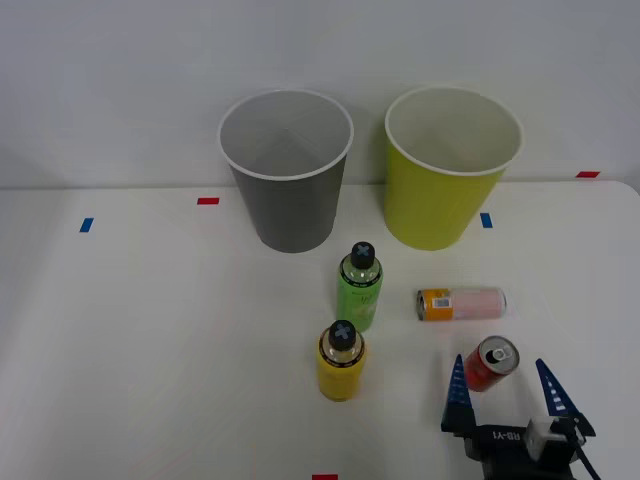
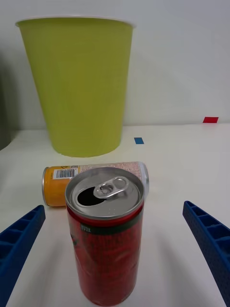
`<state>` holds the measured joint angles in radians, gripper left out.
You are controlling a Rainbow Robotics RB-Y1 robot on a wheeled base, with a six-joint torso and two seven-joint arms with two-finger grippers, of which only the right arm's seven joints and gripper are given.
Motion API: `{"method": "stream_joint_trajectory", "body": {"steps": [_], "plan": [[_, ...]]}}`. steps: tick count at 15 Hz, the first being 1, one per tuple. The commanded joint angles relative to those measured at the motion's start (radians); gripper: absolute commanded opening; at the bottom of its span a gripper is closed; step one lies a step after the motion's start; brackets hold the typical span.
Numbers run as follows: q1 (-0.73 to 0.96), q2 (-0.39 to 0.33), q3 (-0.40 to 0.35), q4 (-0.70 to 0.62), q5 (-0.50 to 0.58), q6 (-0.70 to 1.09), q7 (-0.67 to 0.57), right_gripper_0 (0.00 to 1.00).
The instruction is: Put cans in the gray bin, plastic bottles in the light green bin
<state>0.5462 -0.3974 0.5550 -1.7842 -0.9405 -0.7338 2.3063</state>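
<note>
A red can (image 1: pixel 491 362) (image 2: pixel 105 240) with an opened silver top stands upright near the table's front right. My right gripper (image 1: pixel 505 385) (image 2: pixel 115 249) is open, one blue finger on each side of that can, not touching it. Just beyond lies the pale pink can (image 1: pixel 462 302) (image 2: pixel 91 180) on its side, orange end to the left. The green bottle (image 1: pixel 360 286) and the yellow bottle (image 1: pixel 341 360) stand upright with black caps left of the cans. At the back stand the gray bin (image 1: pixel 288 200) and the light green bin (image 1: pixel 450 190) (image 2: pixel 79 86).
Small red (image 1: pixel 208 201) and blue (image 1: pixel 87 225) tape marks dot the white table (image 1: pixel 150 340). A pale wall rises right behind the bins. The table's left half is bare.
</note>
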Motion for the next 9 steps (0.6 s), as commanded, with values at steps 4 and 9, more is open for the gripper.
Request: {"method": "stream_joint_trajectory", "body": {"steps": [4, 9], "plan": [[-0.052, -0.046, 0.031, 0.000, -0.093, 0.008, 0.021, 1.00], [-0.086, -0.058, 0.031, 0.000, -0.110, 0.033, 0.048, 1.00]]}}
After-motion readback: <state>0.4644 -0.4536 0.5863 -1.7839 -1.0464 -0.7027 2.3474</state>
